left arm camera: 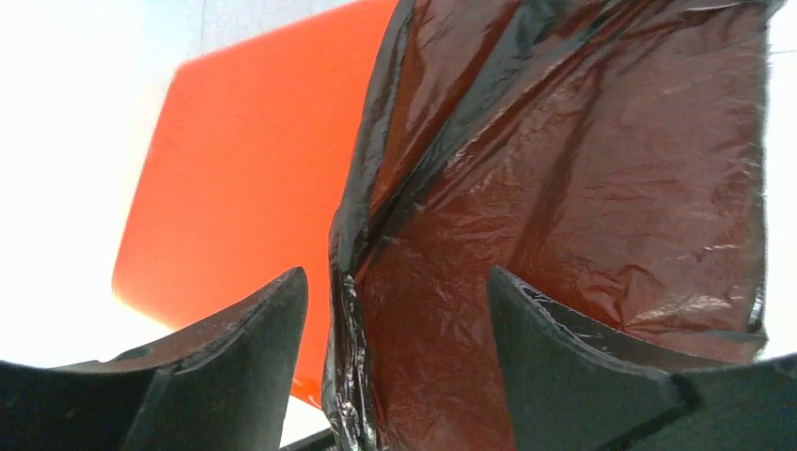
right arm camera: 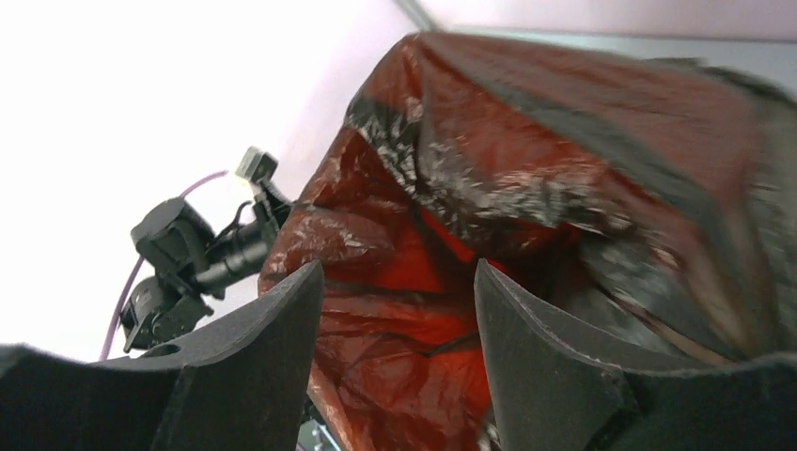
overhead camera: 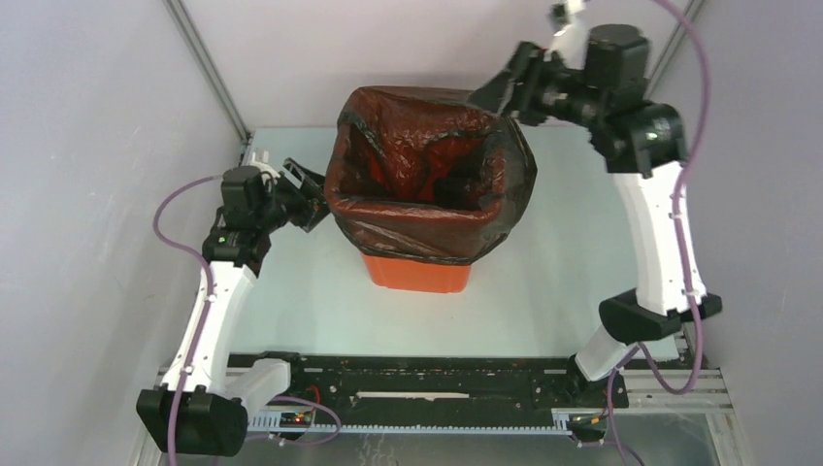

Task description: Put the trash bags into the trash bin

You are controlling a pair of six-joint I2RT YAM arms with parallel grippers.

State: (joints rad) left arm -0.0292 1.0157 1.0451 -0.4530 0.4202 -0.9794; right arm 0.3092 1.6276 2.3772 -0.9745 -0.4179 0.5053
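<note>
The black trash bag [overhead camera: 427, 175] lines the orange trash bin [overhead camera: 417, 272], its mouth open and its edge folded down over the rim on all sides. My left gripper [overhead camera: 312, 194] is open at the bin's left side, right by the hanging bag edge; the bag [left arm camera: 564, 188] and bare orange wall [left arm camera: 244, 169] fill the left wrist view. My right gripper [overhead camera: 500, 92] is open above the bin's far right corner, with the bag [right arm camera: 526, 188] in front of its fingers.
The bin stands mid-table on a pale surface [overhead camera: 563, 252]. White enclosure walls close in left, right and behind. A black rail [overhead camera: 417, 374] with the arm bases runs along the near edge.
</note>
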